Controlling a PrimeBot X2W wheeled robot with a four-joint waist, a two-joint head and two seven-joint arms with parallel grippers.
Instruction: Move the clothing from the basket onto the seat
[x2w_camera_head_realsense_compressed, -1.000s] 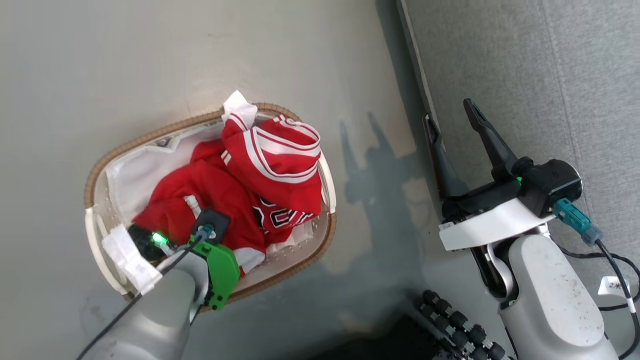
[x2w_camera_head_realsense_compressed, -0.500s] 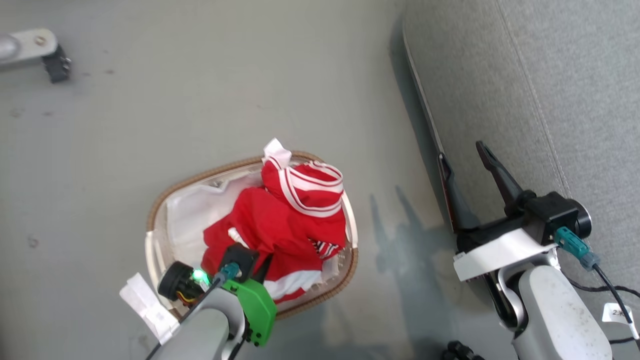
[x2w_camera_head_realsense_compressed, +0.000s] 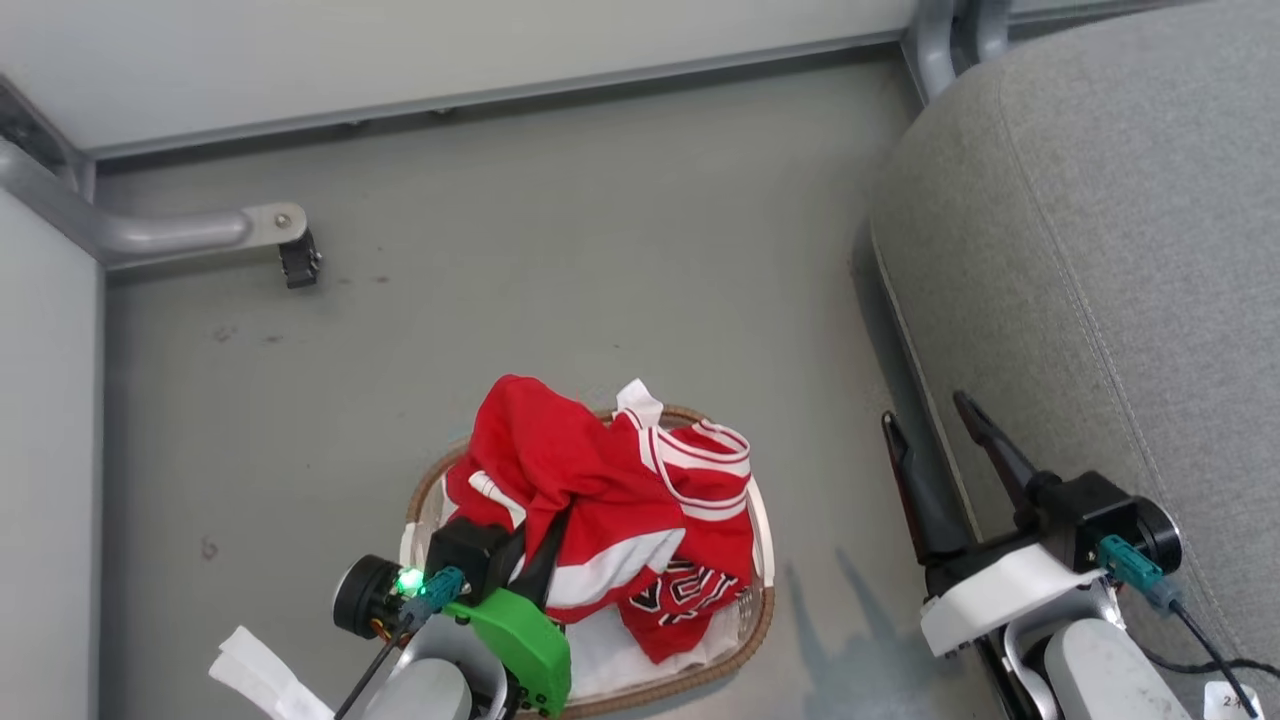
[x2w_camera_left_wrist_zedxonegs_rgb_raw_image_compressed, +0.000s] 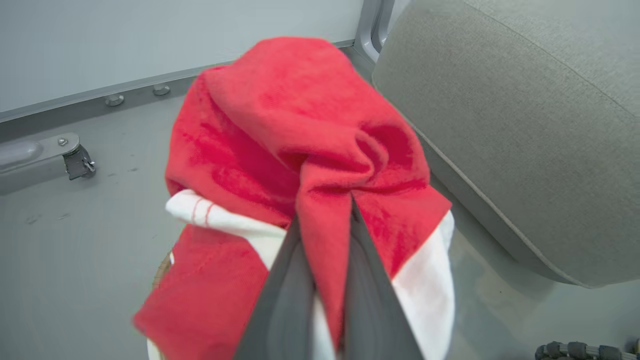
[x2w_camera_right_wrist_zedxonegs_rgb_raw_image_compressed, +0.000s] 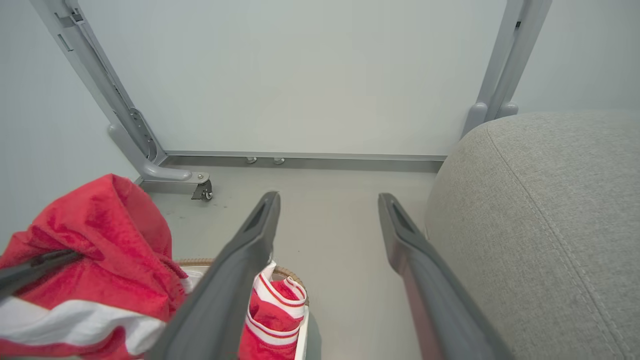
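Observation:
The plain red clothing (x2w_camera_head_realsense_compressed: 540, 460) with white trim hangs bunched above the basket (x2w_camera_head_realsense_compressed: 762, 620), and my left gripper (x2w_camera_head_realsense_compressed: 548, 535) is shut on a fold of it. In the left wrist view the red cloth (x2w_camera_left_wrist_zedxonegs_rgb_raw_image_compressed: 300, 125) is pinched between the two fingers of the left gripper (x2w_camera_left_wrist_zedxonegs_rgb_raw_image_compressed: 325, 212). The striped, lettered garment (x2w_camera_head_realsense_compressed: 700, 500) lies partly in the basket, draped over its rim. My right gripper (x2w_camera_head_realsense_compressed: 922, 410) stands open and holds nothing beside the grey seat (x2w_camera_head_realsense_compressed: 1100, 250). In the right wrist view the right gripper (x2w_camera_right_wrist_zedxonegs_rgb_raw_image_compressed: 328, 199) is open over the floor, with the seat (x2w_camera_right_wrist_zedxonegs_rgb_raw_image_compressed: 550, 225) to its right.
A grey metal frame leg with a caster (x2w_camera_head_realsense_compressed: 290, 250) stands on the floor at the back left. A pale wall panel (x2w_camera_head_realsense_compressed: 450, 50) runs along the back, and a frame post (x2w_camera_head_realsense_compressed: 940, 30) stands at the seat's far corner. Grey floor (x2w_camera_head_realsense_compressed: 600, 250) separates basket and wall.
The head camera has swung up, so the whole picture has shifted. My left gripper has lifted the plain red garment up out of the basket. The right gripper stays open.

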